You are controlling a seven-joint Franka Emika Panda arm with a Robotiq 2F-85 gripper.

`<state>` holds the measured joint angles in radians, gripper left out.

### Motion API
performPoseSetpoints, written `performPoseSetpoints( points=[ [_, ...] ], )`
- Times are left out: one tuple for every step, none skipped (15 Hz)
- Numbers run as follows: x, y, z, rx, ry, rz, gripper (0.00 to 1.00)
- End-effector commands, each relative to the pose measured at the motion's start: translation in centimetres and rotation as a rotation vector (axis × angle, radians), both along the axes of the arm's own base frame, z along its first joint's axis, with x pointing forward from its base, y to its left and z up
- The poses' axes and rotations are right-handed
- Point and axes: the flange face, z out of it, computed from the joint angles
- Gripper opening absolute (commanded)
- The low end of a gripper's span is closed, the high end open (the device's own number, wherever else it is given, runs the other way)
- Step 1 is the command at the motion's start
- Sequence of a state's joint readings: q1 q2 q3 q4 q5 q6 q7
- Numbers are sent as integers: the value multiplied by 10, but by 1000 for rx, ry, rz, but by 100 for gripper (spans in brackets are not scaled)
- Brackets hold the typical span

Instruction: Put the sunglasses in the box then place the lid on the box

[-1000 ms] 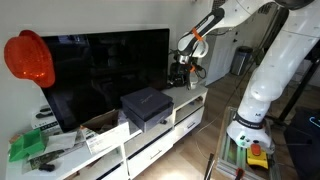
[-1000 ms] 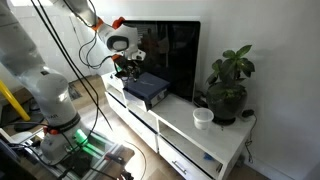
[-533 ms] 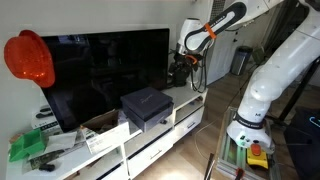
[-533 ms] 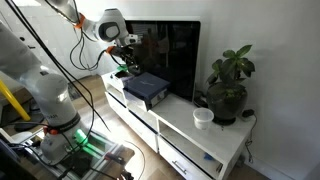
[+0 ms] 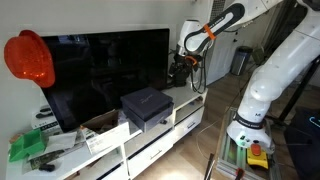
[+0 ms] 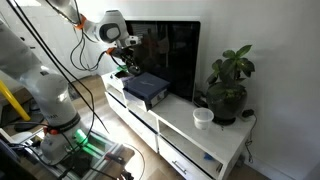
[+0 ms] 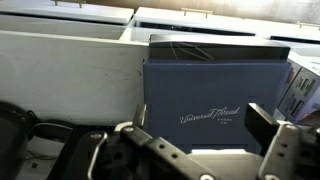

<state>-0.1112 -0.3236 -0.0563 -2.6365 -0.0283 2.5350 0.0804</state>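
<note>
The dark grey lid [image 7: 212,85], printed with pale script, lies flat on the pale grey box [image 5: 150,118] on the white TV cabinet; it also shows in an exterior view [image 6: 147,86]. My gripper [image 7: 205,125] is open and empty, with its two fingers well above the cabinet top and off to one side of the lid. In both exterior views the gripper [image 5: 184,62] [image 6: 125,60] hangs above the cabinet, off one side of the box. No sunglasses show in any view.
A large black TV screen [image 5: 105,65] stands right behind the box. A potted plant [image 6: 228,85] and a white cup [image 6: 203,117] are at one end of the cabinet. An orange helmet [image 5: 29,58], green items [image 5: 28,146] and a brown cardboard box [image 5: 98,124] are at the opposite end.
One second ago the gripper was a little lower, still well above the cabinet top beside the box. It has risen away from it and has held still for the last half second.
</note>
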Motion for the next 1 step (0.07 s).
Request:
performPoseSetpoints(
  points=[
    [0,0,0,0,1,0,100]
  ],
)
